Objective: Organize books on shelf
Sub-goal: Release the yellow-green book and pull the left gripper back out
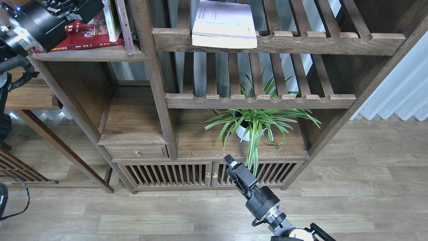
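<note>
The dark red book [83, 35] lies flat on the solid dark-brown shelf [90, 55] at the top left. The yellow-green book with the white border [109, 20] stands upright on it, next to a thin leaning grey-pink-spined book [122, 26]. The white book with lilac trim [223, 23] lies on the top slatted rack. My left gripper [92, 7] is a dark block over the red book, right against the yellow-green book; its fingers cannot be told apart. My right gripper [229, 161] hangs low in front of the cabinet doors, shut and empty.
A wooden upright post [150, 80] separates the shelf from the slatted racks [260, 100]. A potted spider plant [254, 125] stands on the cabinet top below the racks. A drawer [135, 152] and slatted doors are below. A side table [33, 100] is at the left.
</note>
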`<state>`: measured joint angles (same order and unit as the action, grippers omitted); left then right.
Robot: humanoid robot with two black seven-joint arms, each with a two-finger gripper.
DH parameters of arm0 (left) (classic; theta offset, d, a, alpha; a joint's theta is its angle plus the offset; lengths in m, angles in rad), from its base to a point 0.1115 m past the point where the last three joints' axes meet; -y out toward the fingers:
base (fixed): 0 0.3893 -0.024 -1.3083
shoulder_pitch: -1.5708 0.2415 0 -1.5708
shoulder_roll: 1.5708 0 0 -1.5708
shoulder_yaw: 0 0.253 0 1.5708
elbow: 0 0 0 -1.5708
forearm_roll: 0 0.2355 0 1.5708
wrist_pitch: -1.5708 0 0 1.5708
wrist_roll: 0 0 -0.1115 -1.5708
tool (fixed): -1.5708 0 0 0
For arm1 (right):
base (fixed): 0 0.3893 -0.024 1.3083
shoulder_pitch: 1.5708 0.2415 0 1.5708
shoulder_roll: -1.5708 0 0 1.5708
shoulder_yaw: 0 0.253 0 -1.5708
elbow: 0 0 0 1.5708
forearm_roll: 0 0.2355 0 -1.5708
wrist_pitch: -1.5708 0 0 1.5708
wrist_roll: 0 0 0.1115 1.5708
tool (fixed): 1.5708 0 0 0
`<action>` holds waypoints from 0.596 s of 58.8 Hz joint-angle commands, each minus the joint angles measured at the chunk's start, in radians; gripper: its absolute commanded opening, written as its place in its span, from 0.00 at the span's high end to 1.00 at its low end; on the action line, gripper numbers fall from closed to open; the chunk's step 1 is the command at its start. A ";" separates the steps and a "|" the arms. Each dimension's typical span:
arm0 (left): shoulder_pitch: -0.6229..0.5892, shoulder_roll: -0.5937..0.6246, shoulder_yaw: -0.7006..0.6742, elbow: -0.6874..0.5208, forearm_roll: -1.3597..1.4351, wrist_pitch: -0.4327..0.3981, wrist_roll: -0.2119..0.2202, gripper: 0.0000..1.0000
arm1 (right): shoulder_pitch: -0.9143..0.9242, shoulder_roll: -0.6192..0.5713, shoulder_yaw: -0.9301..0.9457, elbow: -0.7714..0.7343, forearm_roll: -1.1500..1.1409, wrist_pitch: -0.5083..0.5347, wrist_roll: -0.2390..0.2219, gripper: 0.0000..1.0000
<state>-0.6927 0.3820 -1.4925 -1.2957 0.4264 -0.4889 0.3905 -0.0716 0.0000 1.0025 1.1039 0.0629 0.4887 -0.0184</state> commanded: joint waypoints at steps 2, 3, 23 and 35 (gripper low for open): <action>0.127 0.000 -0.094 -0.089 -0.054 0.000 0.021 0.47 | -0.016 0.000 0.001 0.022 0.002 0.000 0.000 0.02; 0.131 0.001 -0.098 -0.089 -0.057 0.000 0.021 0.47 | -0.017 0.000 0.001 0.024 0.003 0.000 0.000 0.02; 0.265 -0.001 -0.101 -0.088 -0.265 0.000 0.010 0.46 | -0.008 0.000 0.002 0.030 0.023 0.000 0.002 0.02; 0.358 -0.063 -0.037 -0.088 -0.295 0.000 0.018 0.38 | -0.005 0.000 0.002 0.030 0.026 0.000 0.002 0.02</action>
<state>-0.3839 0.3490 -1.5610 -1.3838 0.1388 -0.4888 0.4008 -0.0775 0.0000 1.0048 1.1337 0.0867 0.4887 -0.0169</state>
